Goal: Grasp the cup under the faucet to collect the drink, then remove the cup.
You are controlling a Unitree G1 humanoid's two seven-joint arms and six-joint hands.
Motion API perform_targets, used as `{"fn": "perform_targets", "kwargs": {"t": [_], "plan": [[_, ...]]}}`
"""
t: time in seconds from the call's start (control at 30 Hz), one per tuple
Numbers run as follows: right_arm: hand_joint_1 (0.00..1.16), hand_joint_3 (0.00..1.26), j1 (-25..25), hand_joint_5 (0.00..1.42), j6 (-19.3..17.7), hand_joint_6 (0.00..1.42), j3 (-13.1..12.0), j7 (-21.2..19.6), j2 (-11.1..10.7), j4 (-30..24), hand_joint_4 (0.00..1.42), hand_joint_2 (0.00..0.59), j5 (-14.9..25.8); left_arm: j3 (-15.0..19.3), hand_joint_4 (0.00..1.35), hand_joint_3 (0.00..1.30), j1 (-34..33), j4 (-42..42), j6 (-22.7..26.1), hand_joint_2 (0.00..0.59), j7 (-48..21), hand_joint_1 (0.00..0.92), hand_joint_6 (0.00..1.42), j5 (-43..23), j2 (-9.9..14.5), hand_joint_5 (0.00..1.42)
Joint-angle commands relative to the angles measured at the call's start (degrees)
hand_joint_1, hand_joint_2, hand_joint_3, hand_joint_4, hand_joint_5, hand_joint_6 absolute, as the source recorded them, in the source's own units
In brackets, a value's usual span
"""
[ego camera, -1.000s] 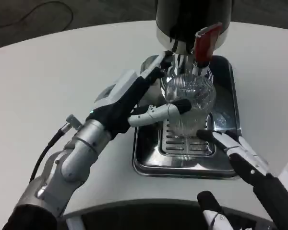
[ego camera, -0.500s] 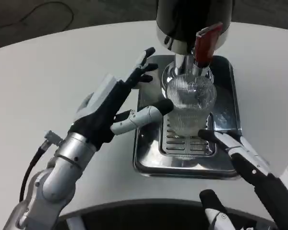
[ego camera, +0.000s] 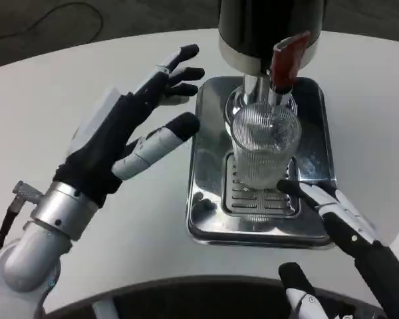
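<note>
We see the ribbed clear cup (ego camera: 265, 149) standing upright on the slotted grille of the steel drip tray (ego camera: 206, 199), directly below the faucet (ego camera: 258, 90) of the dark drink dispenser (ego camera: 269, 26), whose red tap lever (ego camera: 286, 60) juts out just beside the cup's rim. The left hand (ego camera: 130, 129) hovers over the white tabletop (ego camera: 73, 86) beside the tray's left edge, apart from the cup, fingers spread wide and holding nothing, its silver forearm angling up from the lower left. The right hand (ego camera: 329, 209) reaches in from the lower right over the tray's front corner, fingers extended and empty, one dark fingertip appearing close to the cup's base in the image; we cannot tell whether it touches.
</note>
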Motion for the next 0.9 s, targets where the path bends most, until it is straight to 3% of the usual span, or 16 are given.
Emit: {"fn": "perform_targets", "kwargs": {"t": [0.03,0.3,0.9], "plan": [[0.60,0.13,0.2,0.00,-0.1,0.00,0.1,-0.4,0.0,0.7,0.07,0.490,0.4,2.3,0.10,0.13,-0.2,-3.5,4.1,0.008,-6.9,0.000,0.15,-9.3,1.3,0.21],[0.60,0.13,-0.3,0.00,0.1,0.00,0.6,-0.3,0.0,0.7,0.07,0.490,0.1,4.2,0.09,0.14,-4.9,-4.5,10.5,0.008,-13.4,0.000,0.13,-18.1,1.1,0.19],[0.60,0.13,0.2,0.00,-0.1,0.00,0.5,-0.5,0.1,0.8,0.07,0.488,0.3,2.9,0.07,0.15,-10.2,-8.6,19.6,0.016,-18.5,0.000,0.11,-22.8,-1.6,0.17]]}}
